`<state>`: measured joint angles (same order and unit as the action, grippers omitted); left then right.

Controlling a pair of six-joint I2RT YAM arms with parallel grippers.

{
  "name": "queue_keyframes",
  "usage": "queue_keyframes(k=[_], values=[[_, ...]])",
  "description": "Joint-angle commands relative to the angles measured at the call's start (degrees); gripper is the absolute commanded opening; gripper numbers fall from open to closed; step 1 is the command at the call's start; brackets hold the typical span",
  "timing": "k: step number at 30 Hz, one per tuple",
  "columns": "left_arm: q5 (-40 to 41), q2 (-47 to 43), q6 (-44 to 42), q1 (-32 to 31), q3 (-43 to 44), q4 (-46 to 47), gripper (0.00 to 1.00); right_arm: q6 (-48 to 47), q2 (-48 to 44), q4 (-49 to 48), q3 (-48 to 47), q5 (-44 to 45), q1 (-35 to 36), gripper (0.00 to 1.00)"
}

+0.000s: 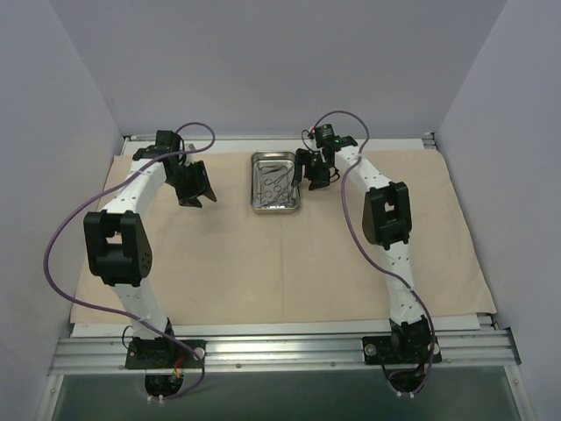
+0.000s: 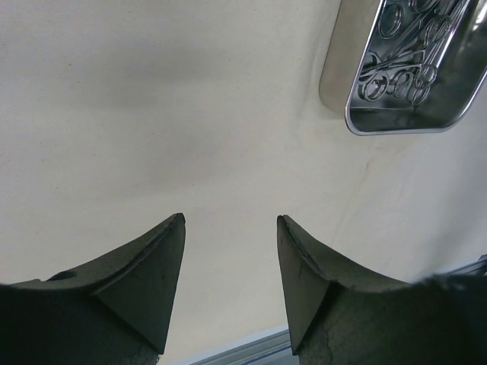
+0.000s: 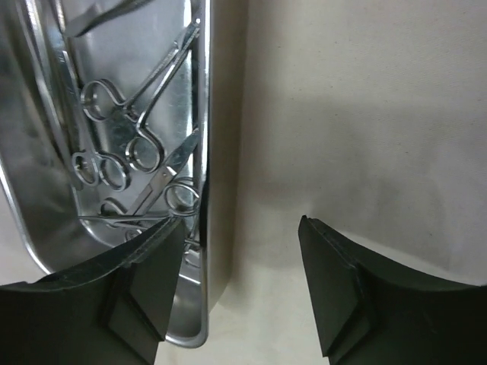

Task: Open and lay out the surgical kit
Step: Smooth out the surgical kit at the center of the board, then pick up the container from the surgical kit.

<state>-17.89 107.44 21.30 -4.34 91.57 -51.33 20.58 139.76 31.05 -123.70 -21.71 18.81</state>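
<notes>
The beige cloth wrap (image 1: 263, 263) is seen spread flat as one large sheet over most of the table (image 1: 280, 346), with faint fold lines showing across it. The left arm (image 1: 123, 237) and right arm (image 1: 386, 219) are reached out over the sheet toward its far edge. The steel tray (image 1: 254, 184) is set on the cloth at the far centre, between the two wrists. The left gripper (image 2: 230, 220) is held above bare cloth to the tray's left, well apart from it, fingers spread and nothing between them. The right gripper (image 3: 247, 224) is placed astride the tray's right wall, one finger (image 3: 152, 266) over the tray's inside, the other outside it; the jaws are parted, not clamped. The ring-handled instruments (image 3: 129, 129) are piled crosswise inside the tray, and their number cannot be made out.
</notes>
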Motion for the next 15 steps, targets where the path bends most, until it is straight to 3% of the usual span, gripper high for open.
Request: queue_keyframes(k=[1, 10, 15], values=[[-2.0, -3.3, -1.8, 0.1, 0.1, 2.2, 0.6, -0.3, 1.0, 3.4, -2.8, 1.1, 1.3, 0.61], [-2.9, -2.2, -2.1, 0.2, 0.5, 1.8, 0.6, -0.8, 3.0, 4.4, -5.5, 1.7, 1.7, 0.4], [-3.2, -1.9, -2.2, 0.2, 0.5, 1.9, 0.59, -5.0, 5.4, 8.0, -10.3, 3.3, 1.7, 0.19]])
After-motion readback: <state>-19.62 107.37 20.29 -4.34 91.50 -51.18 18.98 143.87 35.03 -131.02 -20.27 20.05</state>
